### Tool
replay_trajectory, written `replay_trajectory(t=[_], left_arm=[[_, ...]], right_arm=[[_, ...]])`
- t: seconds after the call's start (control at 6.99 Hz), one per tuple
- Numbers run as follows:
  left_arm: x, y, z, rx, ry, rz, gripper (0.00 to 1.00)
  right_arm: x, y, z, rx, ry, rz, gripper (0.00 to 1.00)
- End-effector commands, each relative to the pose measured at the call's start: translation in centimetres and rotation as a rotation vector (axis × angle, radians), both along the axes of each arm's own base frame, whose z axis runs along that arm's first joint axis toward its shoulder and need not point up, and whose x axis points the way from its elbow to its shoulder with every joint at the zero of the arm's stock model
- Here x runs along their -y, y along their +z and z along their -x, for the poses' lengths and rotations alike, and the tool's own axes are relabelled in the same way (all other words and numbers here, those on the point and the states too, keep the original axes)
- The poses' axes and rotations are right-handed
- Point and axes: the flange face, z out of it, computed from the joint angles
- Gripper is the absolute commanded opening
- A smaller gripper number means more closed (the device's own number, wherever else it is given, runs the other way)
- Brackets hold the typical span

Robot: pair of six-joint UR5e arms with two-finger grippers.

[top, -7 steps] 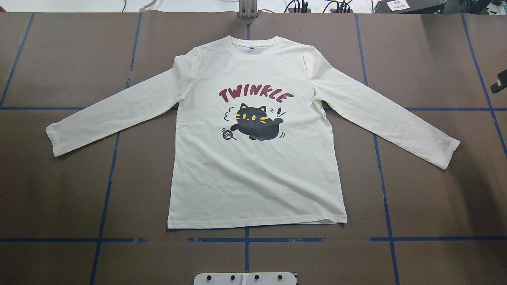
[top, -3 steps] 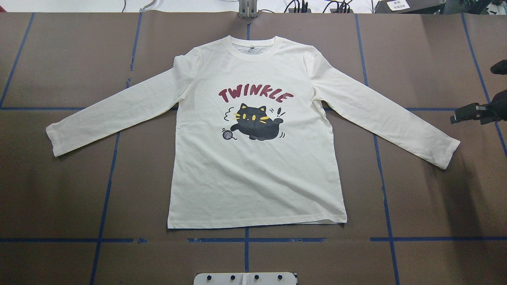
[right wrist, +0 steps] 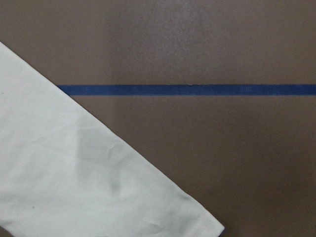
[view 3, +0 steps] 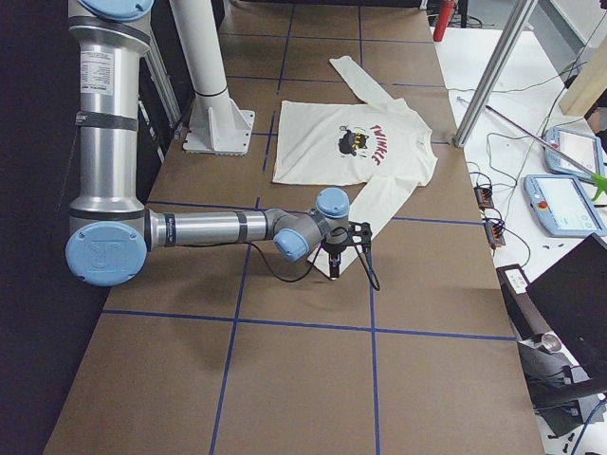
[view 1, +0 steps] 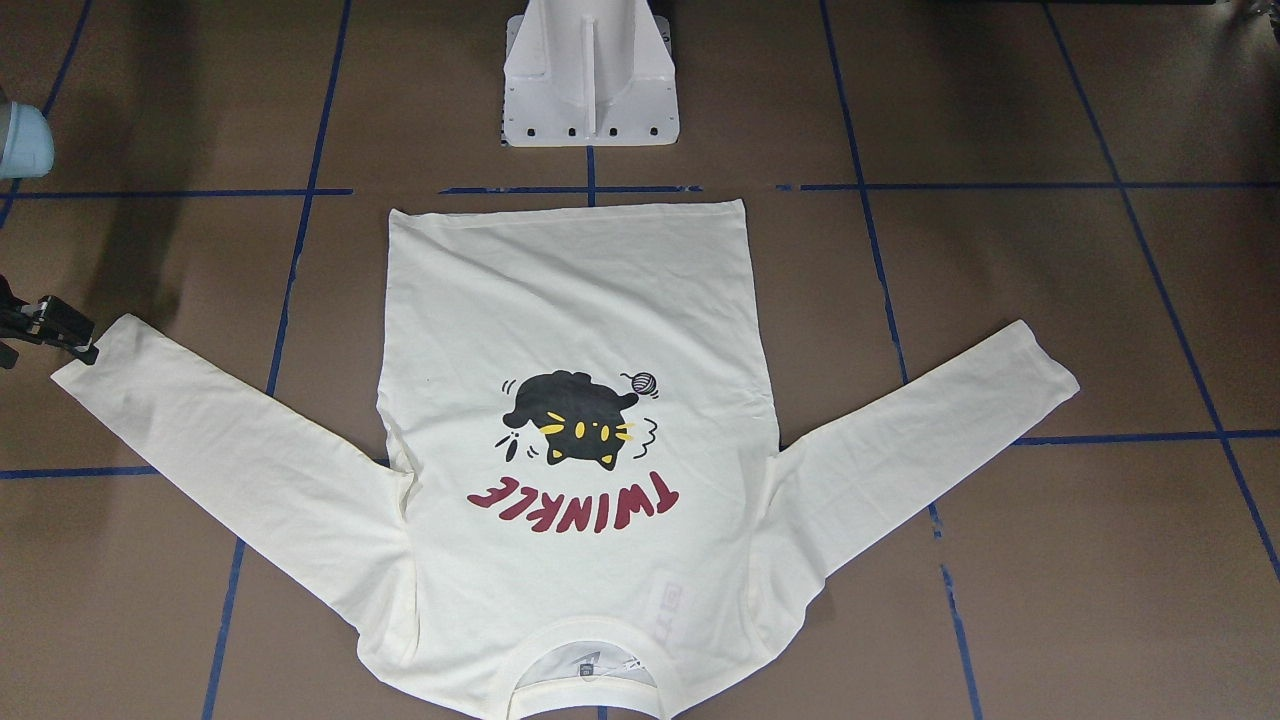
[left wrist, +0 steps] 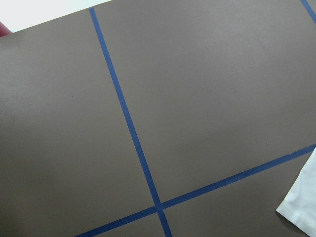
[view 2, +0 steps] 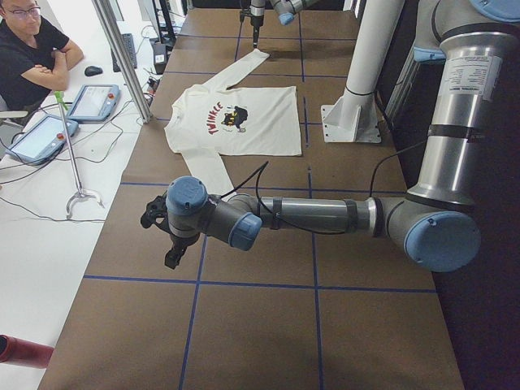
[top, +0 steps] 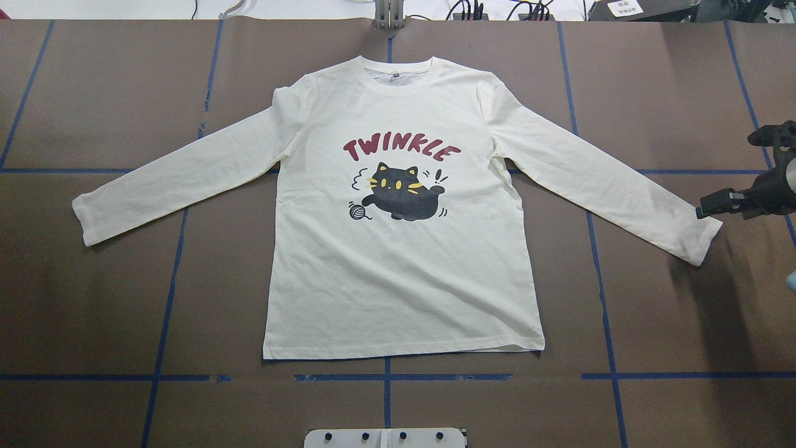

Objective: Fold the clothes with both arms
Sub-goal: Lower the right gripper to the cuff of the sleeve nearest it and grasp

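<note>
Shirt [top: 404, 261] lies flat, print up, on the table [top: 93, 311], sleeves spread so each arm can reach a cuff [top: 706, 239]. Your right pincer [top: 706, 210] hangs beside that cuff, empty. You cannot tell its gap, nor the left pincer's.

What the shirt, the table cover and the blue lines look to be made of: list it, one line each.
Shirt: soft knit fabric, probably cotton, matte cream. It lies limp with fine creases and stitched cuffs.
Table cover: looks like brown paper or thin sheet. It is dull and flat, with no weave visible.
Blue lines: likely adhesive tape, laid in narrow strips with gaps and slight misalignment.
</note>
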Motion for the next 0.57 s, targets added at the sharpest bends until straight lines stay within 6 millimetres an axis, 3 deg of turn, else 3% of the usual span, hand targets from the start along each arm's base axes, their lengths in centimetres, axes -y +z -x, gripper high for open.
replay_trajectory(t=[0.0, 0.29, 0.43], left_arm=[[0.0, -0.1, 0.0, 0.0, 0.001, -0.004, 1.0], [0.0, 0.0, 0.0, 0.0, 0.001, -0.001, 1.0], [0.0, 0.0, 0.0, 0.0, 0.001, -0.001, 1.0]], right_arm=[[-1.7, 1.3, 1.5, -0.01, -0.047, 0.027, 1.0], [-2.2, 1.4, 3.7, -0.022, -0.085, 0.02, 1.0], [-2.1, 1.4, 3.8, -0.021, -0.086, 0.021, 1.0]])
